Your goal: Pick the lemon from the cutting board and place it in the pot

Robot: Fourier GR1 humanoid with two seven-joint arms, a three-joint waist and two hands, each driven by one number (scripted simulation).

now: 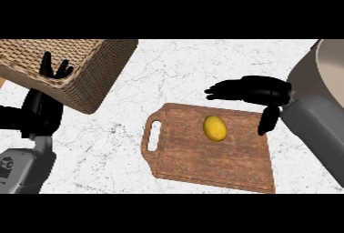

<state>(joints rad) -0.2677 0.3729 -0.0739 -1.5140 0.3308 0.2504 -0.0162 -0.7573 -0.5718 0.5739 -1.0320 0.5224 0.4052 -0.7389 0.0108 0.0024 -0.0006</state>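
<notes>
Here, right hand [259, 91]: hovers over the far right corner of the cutting board, fingers spread and pointing toward the view's left, thumb hanging down over the board's right edge; it holds nothing.
Lemon [215, 128]: lies on the cutting board, in its far half, just left of the thumb and apart from it; no finger touches it.
Cutting board [208, 159]: brown wood, lying on the counter with its handle slot toward the left.
Pot [329, 68]: grey, at the counter's far right corner, only partly in view, its rim just beyond the right hand.
Counter [114, 150]: white marbled top carrying the board.
Left hand [43, 107]: rests at the left edge, fingers up and relaxed, empty.
Basket [74, 63]: woven, at the counter's far left corner, right behind the left hand's fingers.
</notes>
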